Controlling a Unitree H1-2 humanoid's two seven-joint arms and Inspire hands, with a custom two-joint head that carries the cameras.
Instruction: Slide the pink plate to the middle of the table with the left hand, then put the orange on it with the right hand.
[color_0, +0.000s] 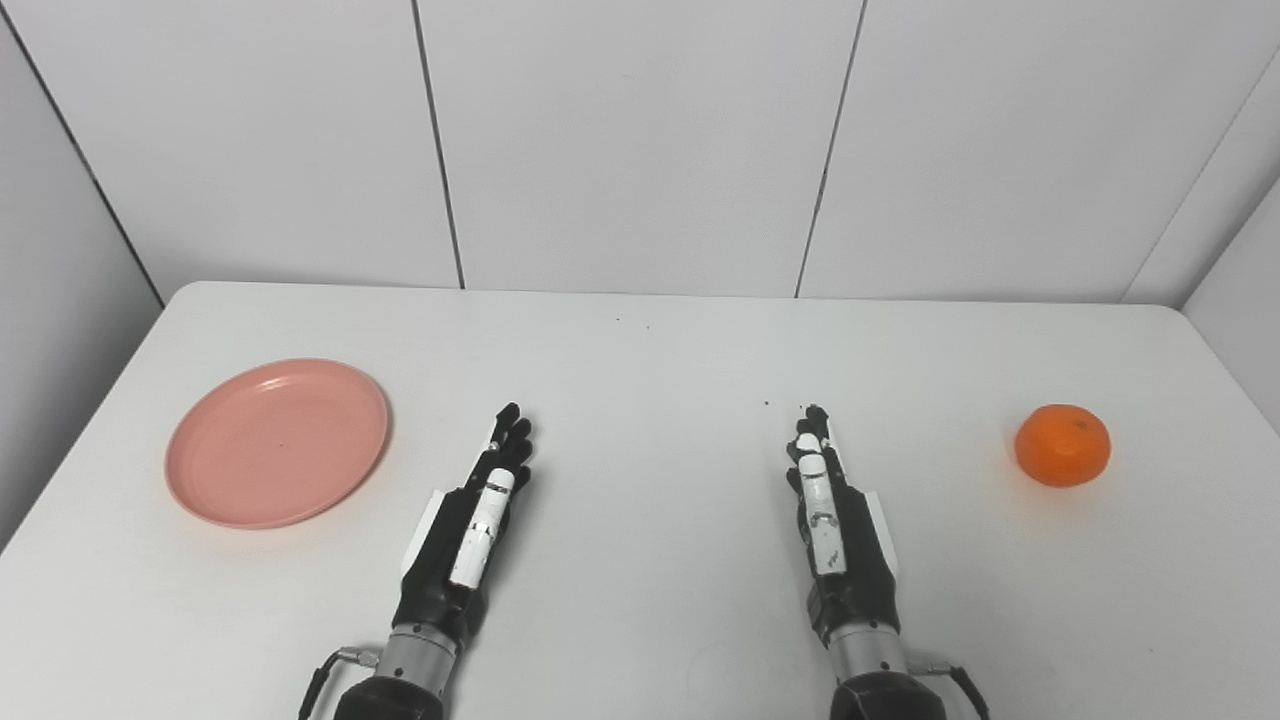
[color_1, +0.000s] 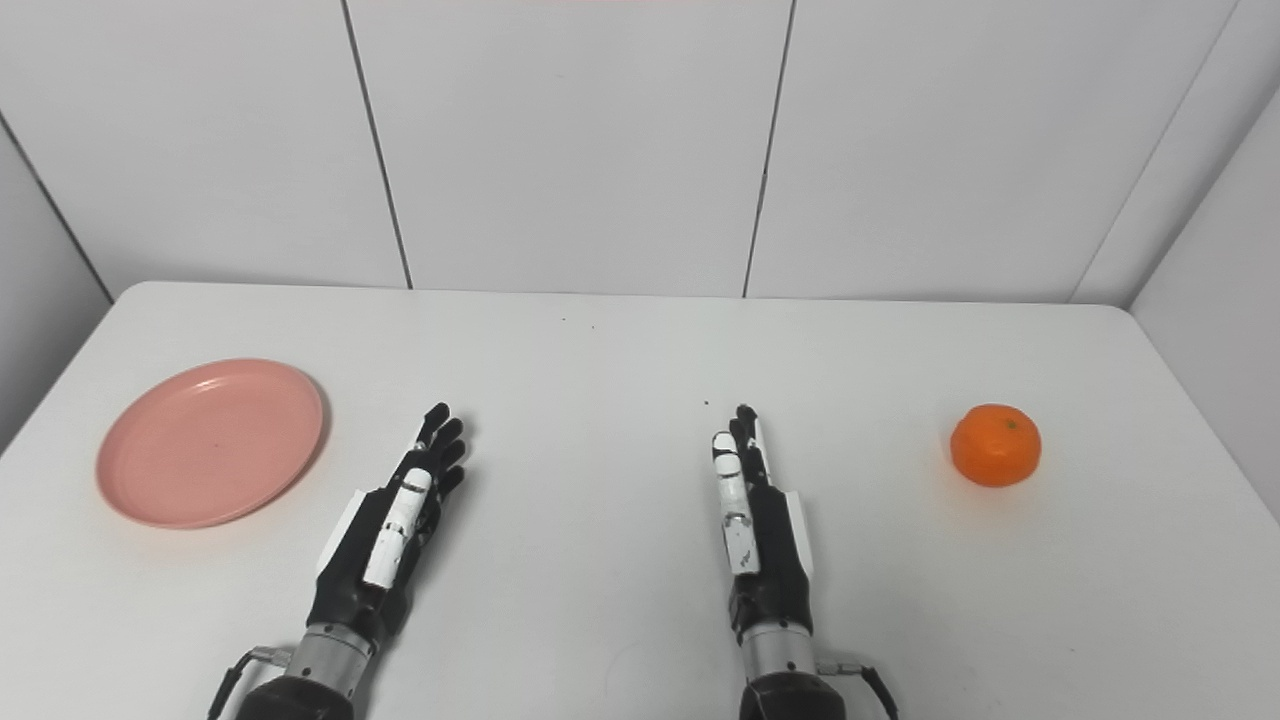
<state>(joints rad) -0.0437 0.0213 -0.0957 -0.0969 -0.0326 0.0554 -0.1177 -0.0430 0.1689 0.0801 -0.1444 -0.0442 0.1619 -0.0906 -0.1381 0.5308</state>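
A pink plate (color_0: 277, 441) lies flat on the white table (color_0: 650, 360) at the left. An orange (color_0: 1062, 445) sits on the table at the right. My left hand (color_0: 478, 520) is stretched out straight above the table, open and empty, to the right of the plate and apart from it. My right hand (color_0: 830, 515) is stretched out straight too, open and empty, well left of the orange. The plate (color_1: 210, 441) and orange (color_1: 995, 445) also show in the right eye view.
Grey panelled walls stand behind the table and close in at both sides. The table's rounded back corners and side edges are in view. A few small dark specks (color_0: 767, 405) lie on the table between the hands.
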